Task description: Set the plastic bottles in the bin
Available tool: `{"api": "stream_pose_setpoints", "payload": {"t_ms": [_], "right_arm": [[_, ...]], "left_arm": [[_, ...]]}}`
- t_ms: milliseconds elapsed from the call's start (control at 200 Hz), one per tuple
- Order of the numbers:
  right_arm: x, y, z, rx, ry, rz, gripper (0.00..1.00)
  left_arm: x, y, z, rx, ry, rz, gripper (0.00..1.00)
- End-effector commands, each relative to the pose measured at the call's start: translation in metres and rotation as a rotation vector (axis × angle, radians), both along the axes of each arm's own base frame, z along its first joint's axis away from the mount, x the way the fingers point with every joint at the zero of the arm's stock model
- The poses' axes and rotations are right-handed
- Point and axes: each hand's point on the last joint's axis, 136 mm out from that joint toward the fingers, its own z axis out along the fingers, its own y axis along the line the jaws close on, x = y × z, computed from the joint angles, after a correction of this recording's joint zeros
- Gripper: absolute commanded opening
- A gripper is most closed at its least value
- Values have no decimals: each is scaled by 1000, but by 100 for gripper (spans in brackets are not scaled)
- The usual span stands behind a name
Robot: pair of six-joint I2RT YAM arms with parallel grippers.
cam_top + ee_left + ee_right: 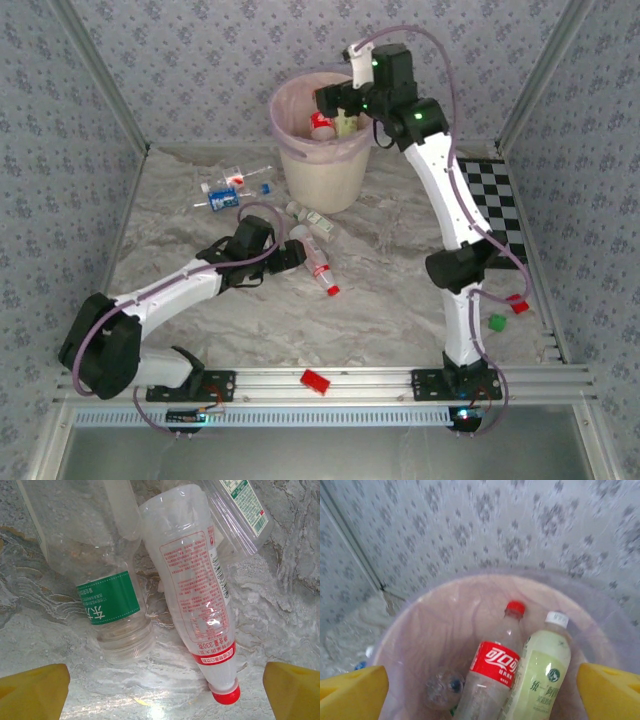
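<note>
Left wrist view looks down at a slant on the marbled grey-white table (pixel 285 630), where the left hand (pixel 162 695) hovers with its yellow fingers (pixel 32 692) spread wide and nothing between them. Below lies a slim clear plastic bottle with a red cap and red printing (pixel 200 610). A wider clear bottle with a green label band (pixel 107 600) lies just beside it, and a third clear bottle with a green-and-white label (pixel 240 510) lies at its far end. The step in hand looks like picking up the red-capped one. It is best to centre over its mid-body with the fingers straddling the long axis and clear of the neighbour, then close gently, since such thin, empty walls likely dent and slip. Farther off in the top external view, more small bottles with blue and red-and-white labels (pixel 225 190) lie left of the round cream-white plastic bin with a pink liner (pixel 300 175) at the table's far middle. Above its mouth the right hand (pixel 335 100) hangs released and empty. Inside the bin, the right wrist view shows a red-labelled cola bottle (pixel 492 680) and a pale green drink bottle with a white cap (pixel 540 675) leaning side by side.
</note>
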Motion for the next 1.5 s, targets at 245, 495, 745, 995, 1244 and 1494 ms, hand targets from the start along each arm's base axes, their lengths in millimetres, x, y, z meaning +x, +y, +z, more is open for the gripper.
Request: {"api": "stream_pose_setpoints", "payload": {"t_ms": [245, 495, 745, 995, 1244, 1494], "right_arm": [[-37, -44, 20, 58, 16, -37, 94], [-76, -125, -16, 222, 101, -124, 100], [-127, -180, -97, 238, 245, -224, 100], [-173, -198, -167, 225, 403, -283, 100], [-190, -207, -194, 198, 491, -321, 100], [-195, -218, -206, 193, 541, -379, 100]], "left_arm": [[3, 1, 18, 48, -41, -30, 99], [28, 26, 35, 126, -73, -1, 97], [91, 101, 76, 345, -165, 67, 97], [165, 162, 69, 443, -144, 72, 97], [239, 148, 59, 533, -256, -295, 99], [283, 139, 49, 498, -216, -392, 99]]}}
